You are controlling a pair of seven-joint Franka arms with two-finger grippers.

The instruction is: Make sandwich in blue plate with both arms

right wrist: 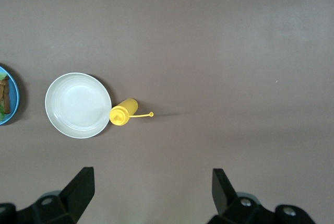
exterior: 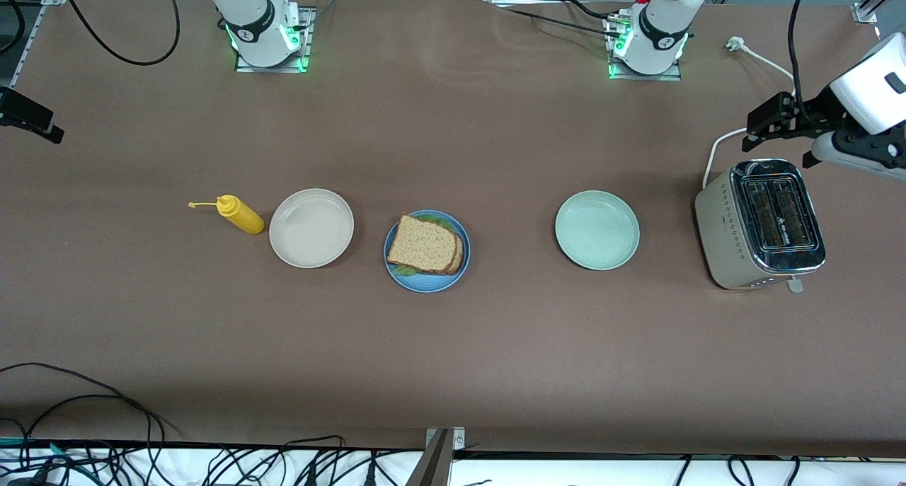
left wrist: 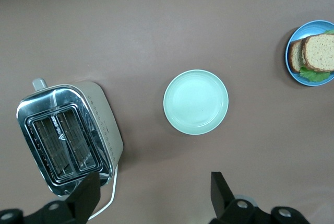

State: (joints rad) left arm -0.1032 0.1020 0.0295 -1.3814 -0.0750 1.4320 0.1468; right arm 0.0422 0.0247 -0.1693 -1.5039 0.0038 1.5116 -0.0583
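The table [exterior: 453,359] carries everything in one loose row, and both arms are pulled well back from it, which reads as a finished job rather than one in progress.

The toaster [exterior: 761,224] stands at the left arm's end of the table, slots up and empty as far as can be seen. The left gripper [exterior: 768,122] hangs in the air just above its upper edge, fingers [left wrist: 88,195] spread wide apart and holding nothing; though moving, it is out of the way of the plates.

The right gripper [right wrist: 151,192] shows in the front view only as a dark piece at the edge on the right arm's end. Its wrist view shows the jaws standing wide with nothing between them, high over bare table, with the beige plate [exterior: 311,228] and the mustard bottle [exterior: 241,215] well below and ahead of it. That arm waits.

The pale green plate [exterior: 597,230] lies empty between the toaster and the centre, near the left gripper's side of the row.

The blue plate [exterior: 427,251] sits mid-row, well apart from both grippers. On it rests the sandwich [exterior: 425,245]: two brown slices stacked slightly offset, lettuce peeking out at the edges. Judging by this, the stacking looks complete, and neither gripper needs to touch it.
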